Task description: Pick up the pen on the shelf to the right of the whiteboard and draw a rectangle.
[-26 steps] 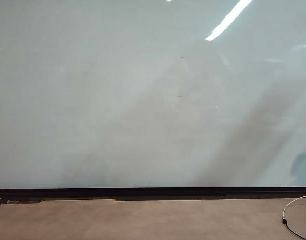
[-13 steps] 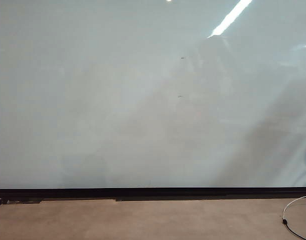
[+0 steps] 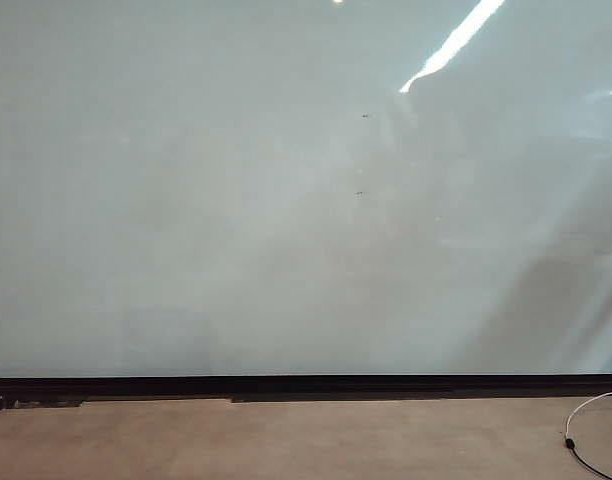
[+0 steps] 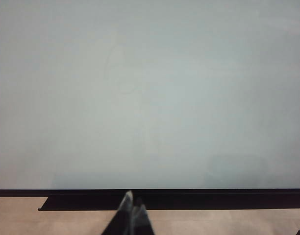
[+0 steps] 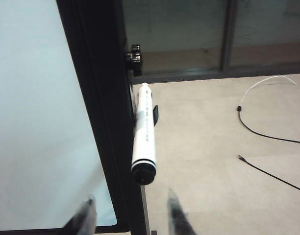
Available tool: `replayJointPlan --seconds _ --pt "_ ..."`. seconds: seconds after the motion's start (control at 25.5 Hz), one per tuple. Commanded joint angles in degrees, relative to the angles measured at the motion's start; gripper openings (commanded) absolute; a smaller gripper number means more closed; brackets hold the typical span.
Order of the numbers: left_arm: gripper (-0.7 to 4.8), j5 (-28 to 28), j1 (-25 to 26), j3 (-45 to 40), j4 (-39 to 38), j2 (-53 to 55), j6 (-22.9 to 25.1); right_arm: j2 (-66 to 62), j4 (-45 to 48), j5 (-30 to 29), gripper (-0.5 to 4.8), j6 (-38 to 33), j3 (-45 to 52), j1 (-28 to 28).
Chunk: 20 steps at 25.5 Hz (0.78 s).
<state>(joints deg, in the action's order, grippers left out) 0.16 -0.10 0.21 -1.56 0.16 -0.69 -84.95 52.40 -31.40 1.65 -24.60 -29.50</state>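
We see the whiteboard (image 3: 236,200) filling nearly the whole exterior view, glossy and pale, with a black frame edge along its lower side and a streak of ceiling-light glare near the upper right. Only two tiny dark specks (image 3: 365,116) mark its surface; no drawn outline shows on it. Below the frame lies a beige floor (image 3: 286,440), and a thin white cable (image 3: 586,415) with a black plug curls at the lower right corner. Neither arm appears in this view.

In the left wrist view the left pincer (image 4: 132,215) sits at the lower edge of the picture, facing the whiteboard (image 4: 150,98). Its fingertips stand together with no gap showing between them and nothing held, so we record it as clenched.

In the right wrist view the pen (image 5: 143,132), white-barrelled with a black end cap towards the camera, lies on a holder just beside the whiteboard's black side frame (image 5: 98,112). The right pincer (image 5: 132,215) hangs near the pen's dark end, not touching it; its two fingertips (image 5: 175,210) stand well apart, released and empty. Dark cables (image 5: 267,134) trail over the floor beyond.
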Motion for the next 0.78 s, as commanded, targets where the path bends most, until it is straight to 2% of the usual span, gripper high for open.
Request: replayJointPlan --seconds 0.04,0.24,0.35,0.63,0.78 --pt "-0.05 0.0 0.0 0.2 0.3 0.0 0.2 -2.5 4.1 -1.8 2.57 0.0 -0.7 0.0" --pt "-0.04 0.0 0.0 0.2 0.3 0.0 0.2 -6.2 7.2 -2.7 2.88 -0.4 -1.7 0.0" --pt "-0.04 0.0 0.0 0.2 0.3 0.0 0.2 -8.2 8.8 -3.7 3.27 -0.4 -2.6 0.0" --pt "-0.04 0.0 0.0 0.2 0.3 0.0 0.2 -13.6 10.1 -6.1 3.28 -0.6 -6.9 0.1" --pt "-0.04 0.0 0.0 0.2 0.3 0.0 0.2 -16.0 15.4 -5.8 3.28 -2.2 -7.1 0.2"
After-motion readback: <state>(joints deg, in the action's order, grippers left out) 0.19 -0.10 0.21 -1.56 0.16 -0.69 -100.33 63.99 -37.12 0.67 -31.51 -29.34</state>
